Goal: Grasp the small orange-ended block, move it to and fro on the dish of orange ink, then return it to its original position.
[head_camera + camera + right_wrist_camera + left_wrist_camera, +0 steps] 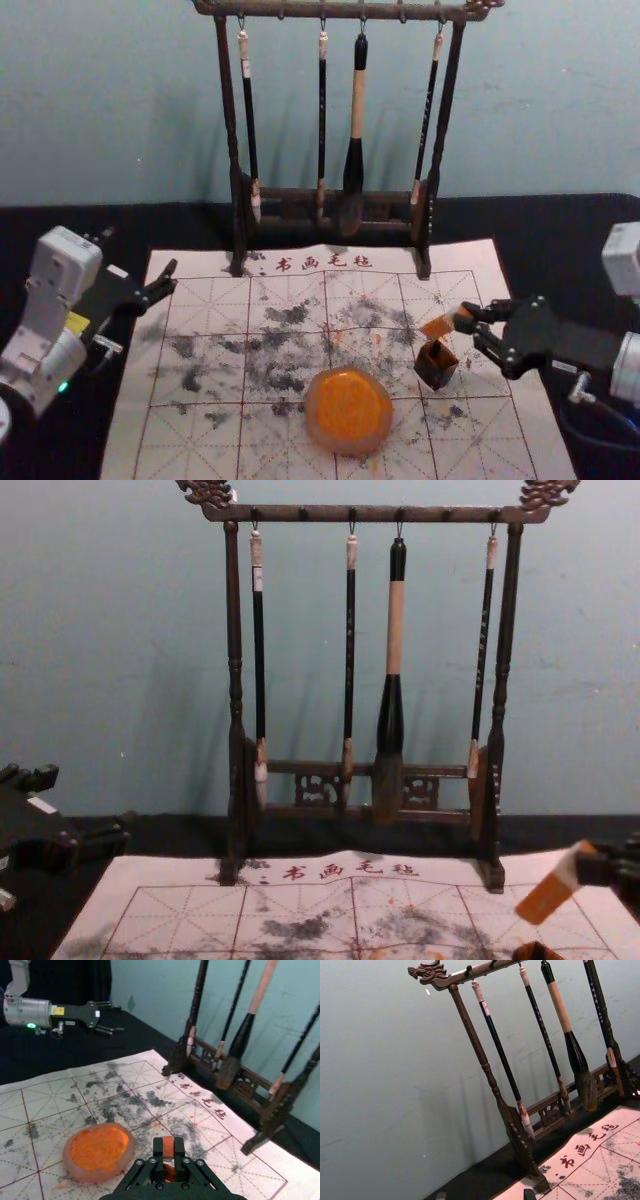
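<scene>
1. The right gripper (168, 1149) has its jaws closed on the orange-ended block (437, 326), gripping it near one end; this arm is the nearer one, since the block is already in its hold.
2. The block's long axis is tilted: from the jaws it slopes down and inward, toward the robot's left, so its free orange end sits lower than the gripped end.
3. Just below the jaws and slightly to their left stands the small dark box (430, 373), open at the top, with orange inside. It is probably the block's home, though the pictures cannot settle that.
4. Farther left of the jaws, and closer to the robot's body, lies the dish of orange ink (350, 446). If inking comes next, the move calls for travel left and toward the body, free end kept low; if returning, the block likely needs standing straighter over the box. The box rim could be clipped either way.
5. Well apart, on the far left of those jaws, the left gripper (121, 1019) is parked above the table, jaws open and holding nothing.
</scene>
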